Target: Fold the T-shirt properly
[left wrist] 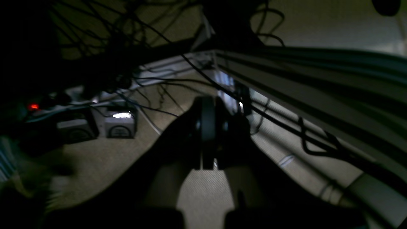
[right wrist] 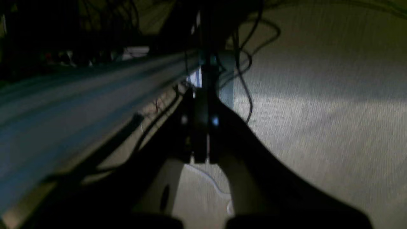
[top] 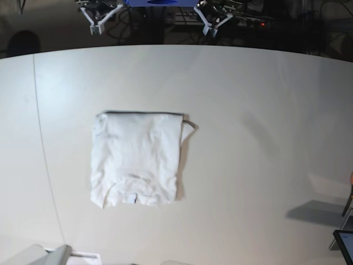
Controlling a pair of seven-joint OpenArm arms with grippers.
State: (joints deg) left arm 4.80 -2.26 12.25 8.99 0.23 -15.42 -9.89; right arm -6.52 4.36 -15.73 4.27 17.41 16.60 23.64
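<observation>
Left wrist view: the picture is dark and soft. The left gripper [left wrist: 208,133] is sitting at the centre of the frame, its two dark fingers pressed together with nothing between them. Behind it, carpeted floor [left wrist: 95,165] is showing, with a tangle of black cables [left wrist: 152,86] running across the upper half. Two small grey boxes [left wrist: 120,125] are standing at the left, and a red light [left wrist: 33,106] is glowing at the far left. A pale table edge [left wrist: 318,105] is slanting across the right side. The shirt is not showing here.

Right wrist view: also dark and blurred. The right gripper [right wrist: 200,140] is sitting at the centre, its fingers closed against each other and holding nothing. A pale table edge [right wrist: 79,95] is running across the left half, carpet [right wrist: 318,127] is filling the right, and thin cables [right wrist: 244,73] are hanging near the top centre.

Base view: the T-shirt [top: 137,159] is lying on the pale table [top: 265,138], left of the frame's centre. It is plain white, folded into a roughly upright rectangle, with a straight top edge and soft wrinkles. Its neckline is curving along the lower edge, with a small label there. A slight bulge of cloth is sticking out at the upper right corner. Both arms are standing well apart from it at the top edge of the frame, only their pale mounts [top: 99,16] showing clearly.
</observation>
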